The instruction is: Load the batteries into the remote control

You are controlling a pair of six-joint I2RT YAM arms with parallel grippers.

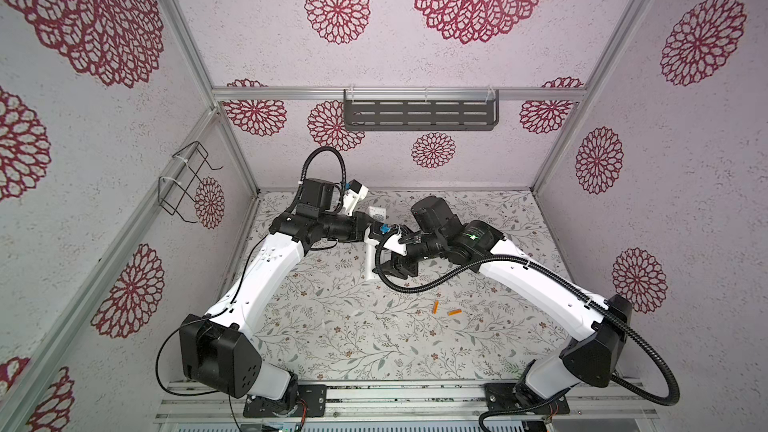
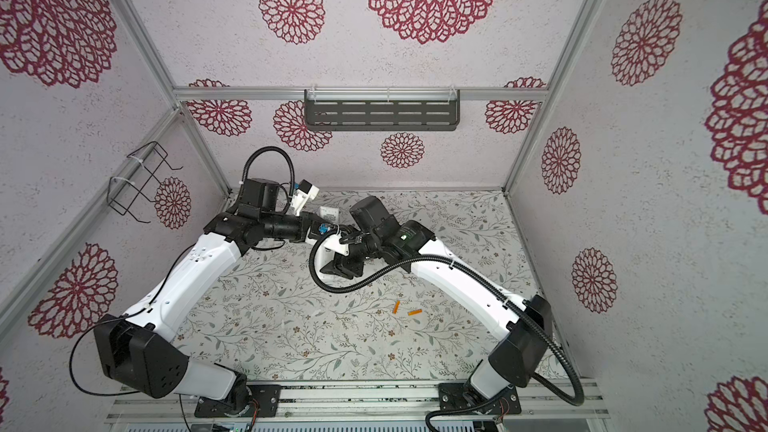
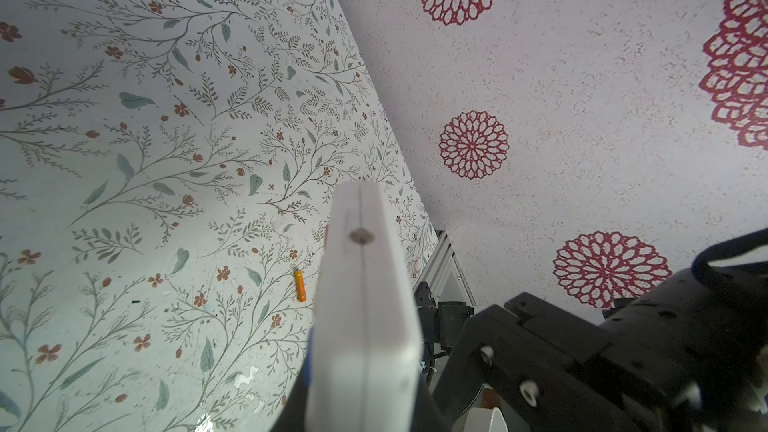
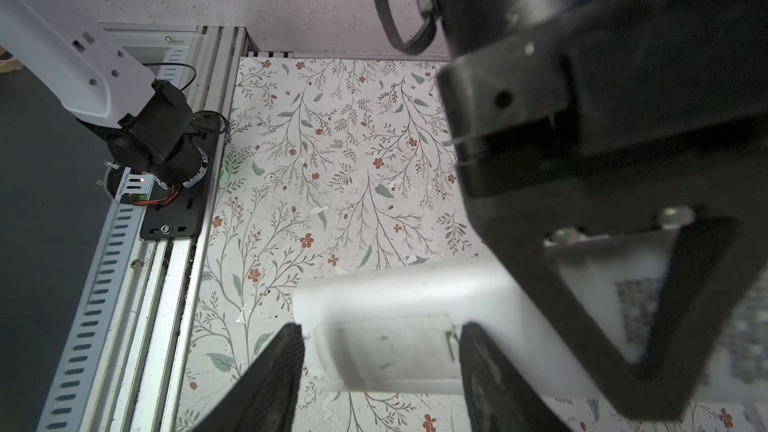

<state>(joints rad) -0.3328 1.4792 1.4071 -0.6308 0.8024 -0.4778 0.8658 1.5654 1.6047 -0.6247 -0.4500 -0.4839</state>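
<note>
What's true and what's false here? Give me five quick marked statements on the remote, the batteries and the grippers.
1. Both batteries lie on the table, outside the remote control. True.
2. The remote control lies flat on the table. False: the left gripper holds it.
3. The right gripper holds a battery. False: its fingers stand apart at the remote control's end, with no battery between them.
4. The two batteries touch each other. False: a gap separates them.
5. A wire basket hangs on the left wall. True.
</note>
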